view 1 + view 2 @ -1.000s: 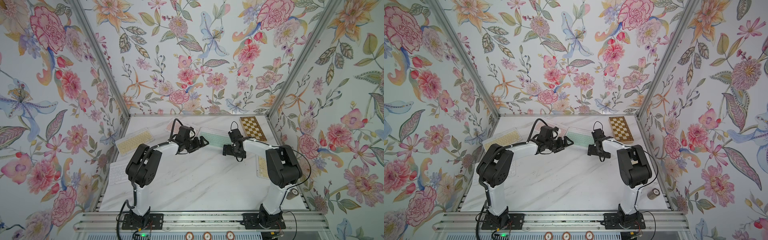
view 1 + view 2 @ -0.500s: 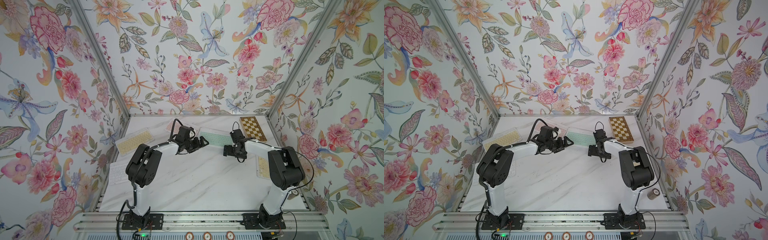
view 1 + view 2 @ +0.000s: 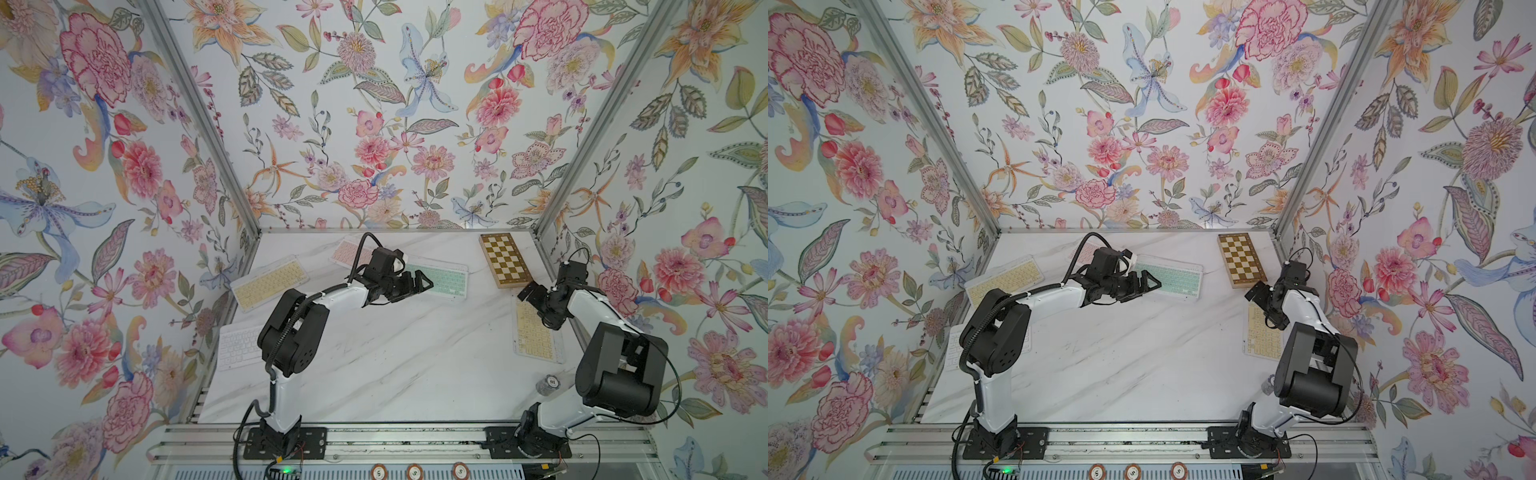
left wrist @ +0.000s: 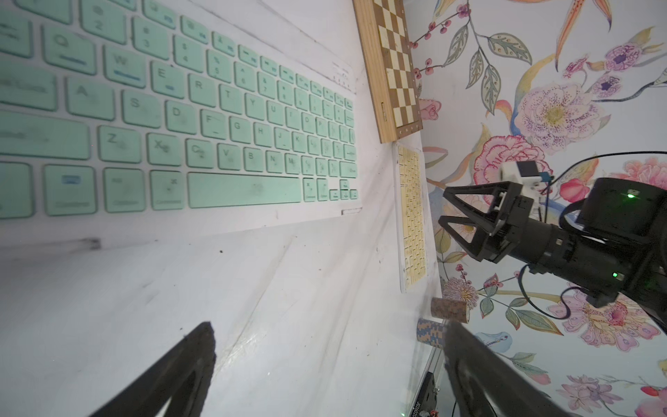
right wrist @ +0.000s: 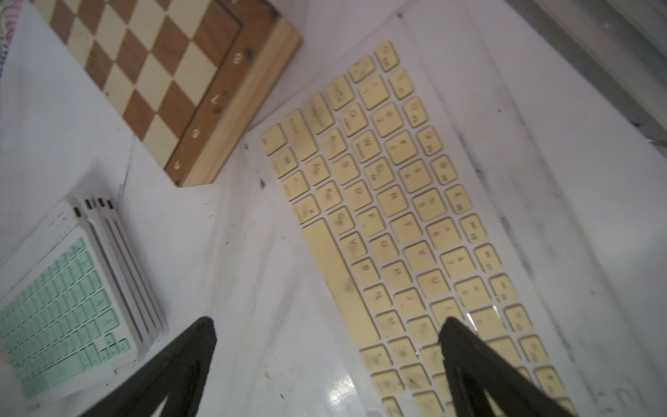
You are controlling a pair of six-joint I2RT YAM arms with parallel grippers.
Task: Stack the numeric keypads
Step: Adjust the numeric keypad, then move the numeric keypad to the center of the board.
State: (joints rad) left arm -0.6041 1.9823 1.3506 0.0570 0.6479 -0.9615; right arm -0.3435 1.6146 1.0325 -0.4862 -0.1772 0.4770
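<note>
On the marble table [image 3: 395, 374], traffic is the largest hazard. Both arms reach toward the back. The left gripper [image 3: 422, 283], fingers spread and empty, hovers at the near end of the mint-topped stack [image 3: 444, 277], just where the next keypad must land. Unless it clears out, I judge an arriving arm could clip it. Edge-on in the right wrist view, the stack's frames sit slightly staggered, so a hard set-down might skew them.

The chessboard [image 3: 505, 261] lies between that stack and the right yellow keypad [image 5: 397, 216], their corners just beside each other. A long keypad swung low could catch the wood.

The right gripper [image 5: 326, 321] is released wide, grasping nothing, with 1 finger above the keys and 1 above bare marble. The keypad lies flat and slim, so a straight pinch would likely press keys or shove it sideways rather than lift it.

For room, the keypad's outer long side runs close to the right wall [image 3: 582, 249], leaving enough space for a finger, while its inner side faces open marble. Centre and front are wide and bare. The left yellow keypad [image 3: 270, 286] and white keypad [image 3: 239, 345] hug the left rim, and the pink keypad [image 3: 351, 251] sits at the back, partly behind the left arm. The small chip rolls [image 4: 449, 308] stand near the right arm, where an elbow might knock them.
</note>
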